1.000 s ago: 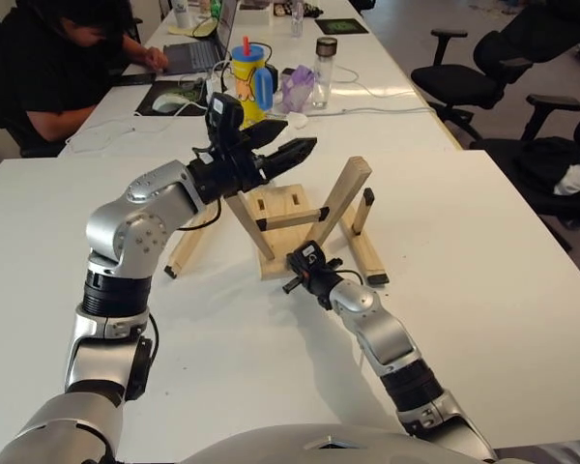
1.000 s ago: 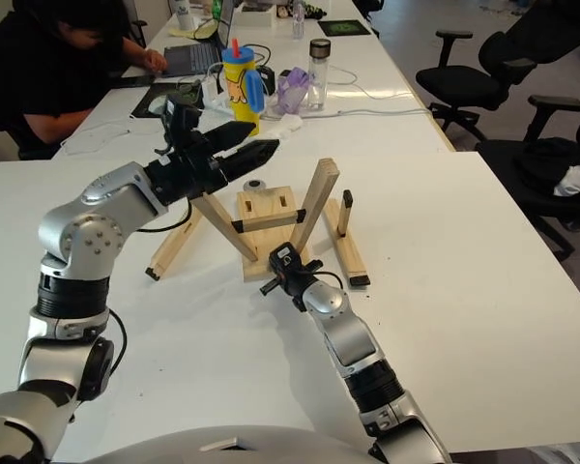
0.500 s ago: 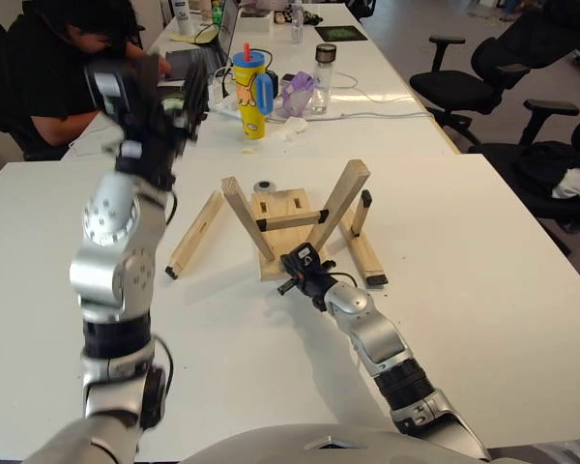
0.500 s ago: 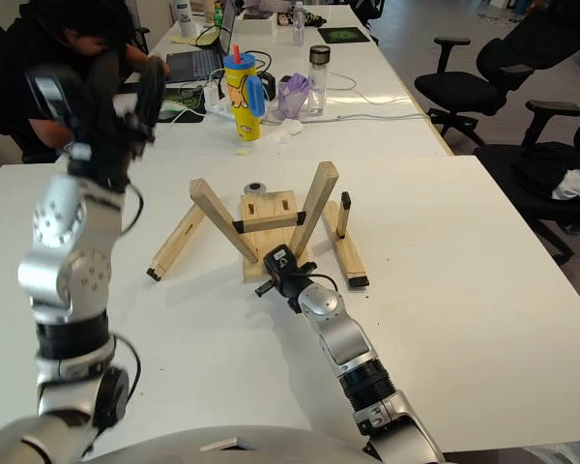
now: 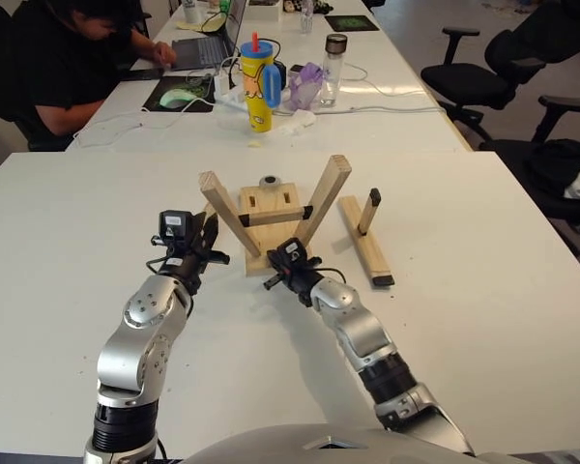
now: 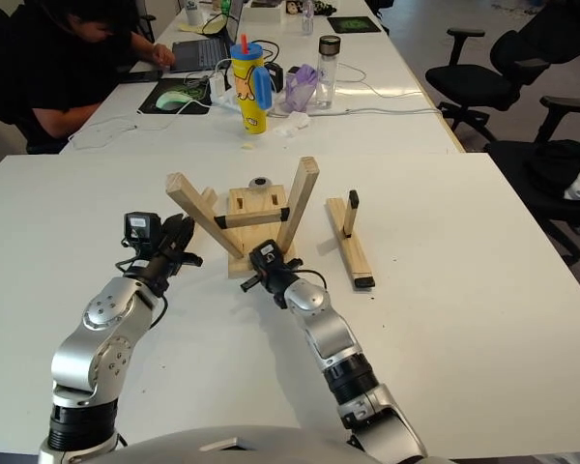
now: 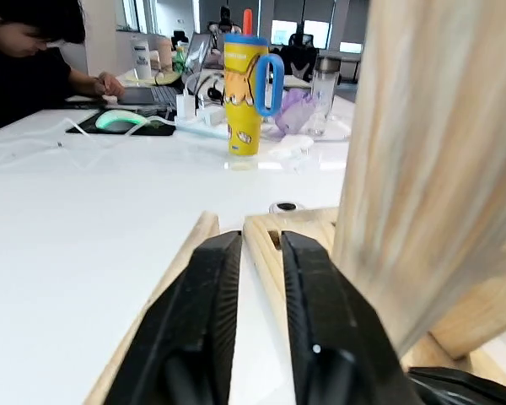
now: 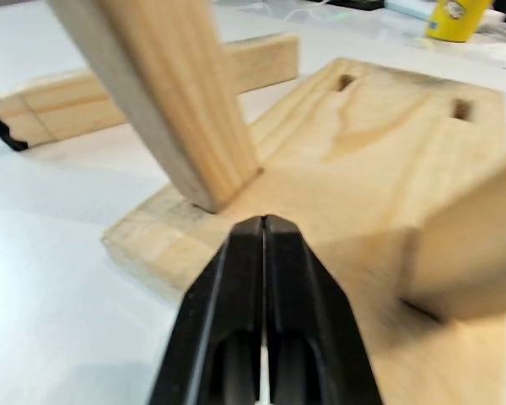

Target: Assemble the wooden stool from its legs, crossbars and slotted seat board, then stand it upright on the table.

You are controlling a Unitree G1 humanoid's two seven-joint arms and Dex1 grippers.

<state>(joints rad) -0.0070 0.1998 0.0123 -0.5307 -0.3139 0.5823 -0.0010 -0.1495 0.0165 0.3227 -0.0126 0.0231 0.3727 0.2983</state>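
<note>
White table [image 5: 483, 319] fills the lower two thirds of the head view, with the half-built stool [image 5: 271, 232] at its centre. The seat board [image 5: 268, 205] lies flat, and two legs [image 5: 327, 198] rise from it in a V, joined by a crossbar [image 5: 278, 217]. Just right of the stool, a loose leg [image 5: 365, 246] lies flat with a short bar [image 5: 369, 208] standing up from it. Another leg [image 7: 152, 312] lies flat just beside the board's left edge.

Left of centre, the left gripper [image 7: 260, 240] is low over the table. Its fingers [image 7: 215, 287] are parted by a narrow gap with nothing between them, and the tips point along the seam between that leg and the board. The right gripper [image 8: 263, 232] is at the board's near edge, by the foot of the left raised leg. Its fingers are pressed together and empty; whether they touch the wood cannot be told.

On the far table, at upper centre, stand a yellow cup [image 5: 256, 92] and a clear bottle [image 5: 333, 58].
</note>
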